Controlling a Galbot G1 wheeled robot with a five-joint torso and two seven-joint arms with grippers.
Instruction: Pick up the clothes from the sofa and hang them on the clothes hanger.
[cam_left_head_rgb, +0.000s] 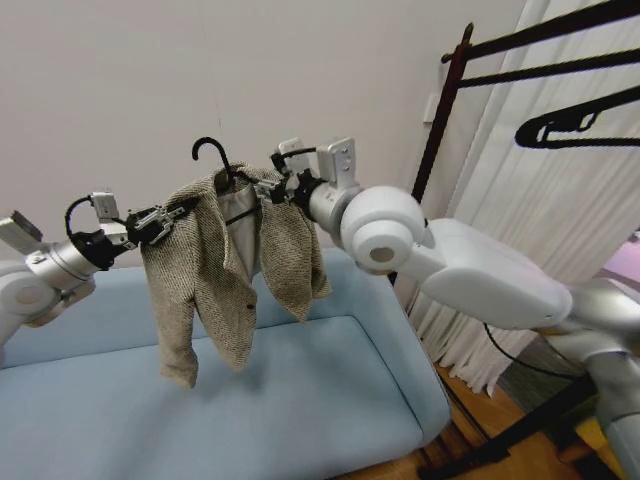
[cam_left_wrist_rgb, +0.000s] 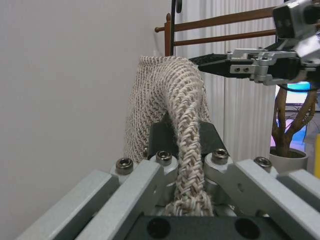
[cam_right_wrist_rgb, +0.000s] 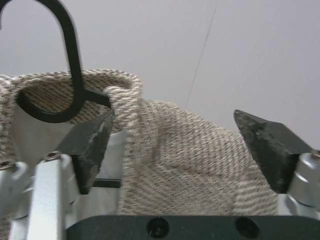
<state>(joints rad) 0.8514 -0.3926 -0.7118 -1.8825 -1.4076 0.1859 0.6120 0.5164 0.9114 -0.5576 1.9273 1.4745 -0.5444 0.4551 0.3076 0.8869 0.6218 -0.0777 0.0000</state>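
"Knit cloth is sitting clamped between the fingers (cam_left_wrist_rgb: 212, 140) of the left gripper (cam_left_head_rgb: 180, 212), isn't it?"

"Yes, it is pinching one shoulder of the jacket (cam_left_head_rgb: 215, 270). The right gripper (cam_right_wrist_rgb: 175, 145) is standing wide, its pads (cam_right_wrist_rgb: 92, 145) straddling the other shoulder without squeezing, one pad just beside the neck of the hanger (cam_right_wrist_rgb: 70, 55)."

"And farther out?"

"The jacket is hanging between both sets of fingers, the sofa (cam_left_head_rgb: 330, 400) is lying below them, and the rack (cam_left_head_rgb: 445, 110) is standing beyond the right ones."

"How should this be going?"

"I'm judging the right one should be closing on the hanger's neck, not loose cloth, then both travelling level so the hanger is arriving upright at the rack."

"Any writing?"

"None I'm managing to read."
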